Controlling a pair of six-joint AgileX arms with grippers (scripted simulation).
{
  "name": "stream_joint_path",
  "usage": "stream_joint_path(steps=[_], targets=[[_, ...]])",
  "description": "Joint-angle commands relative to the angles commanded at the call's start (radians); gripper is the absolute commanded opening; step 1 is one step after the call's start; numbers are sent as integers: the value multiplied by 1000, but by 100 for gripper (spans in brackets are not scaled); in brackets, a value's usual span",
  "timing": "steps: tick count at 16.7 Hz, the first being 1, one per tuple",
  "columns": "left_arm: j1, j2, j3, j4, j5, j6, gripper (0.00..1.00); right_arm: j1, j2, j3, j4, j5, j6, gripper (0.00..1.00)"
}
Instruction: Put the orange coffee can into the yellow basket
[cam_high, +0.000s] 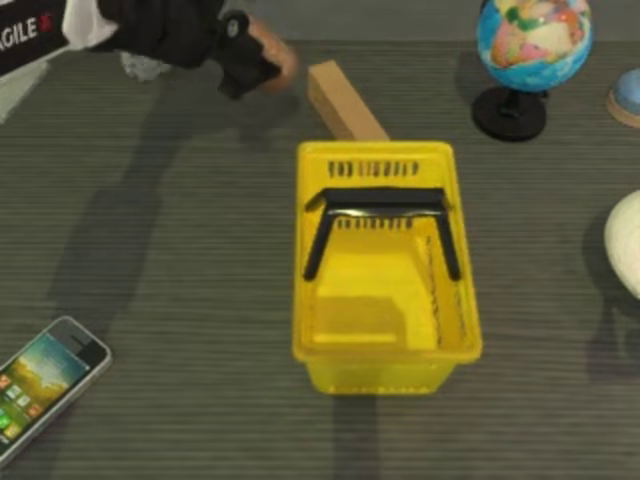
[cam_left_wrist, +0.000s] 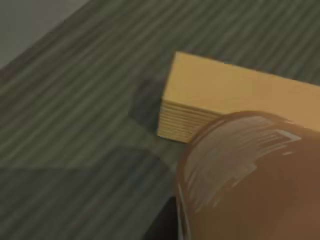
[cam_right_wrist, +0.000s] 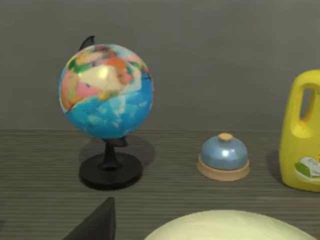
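Can: the orange coffee can (cam_high: 278, 60) is held in the left gripper, up off the bench near its far edge, left of centre, just beside the end of a wooden block (cam_high: 343, 100); in the left wrist view it is filling the near corner, so it is held right at the camera.
Left end effector: the left end effector (cam_high: 252, 62) is reaching in from the far left corner and is holding the can. Its fingers are closed on the can.
Key relation: the can is held in the left end effector, on its basket side; its long axis cannot be told.
Basket: the yellow basket (cam_high: 383, 357) is standing at the bench's centre, its black handle (cam_high: 380, 200) folded across the far half, nothing lying inside. It is lying nearward and rightward of the can, past the block.
Right arm: parked off the right edge, looking at a globe (cam_right_wrist: 106, 91), a bell (cam_right_wrist: 223, 157) and a yellow jug (cam_right_wrist: 302, 131).
Judgement: the left arm is nearer, and already has the can in its grasp.
Also: a phone (cam_high: 42, 377) is lying at the near left corner.
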Motion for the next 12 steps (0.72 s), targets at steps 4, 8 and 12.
stream_joint_path(steps=[4,8,12], targets=[[-38,-151,-191,439,238,-109,0,0,0,0,0,0,0,100],[-75,-267,-394,815,451,-236,0,0,0,0,0,0,0,100],[-103,-322,-580,1059,606,-363,0,0,0,0,0,0,0,100]])
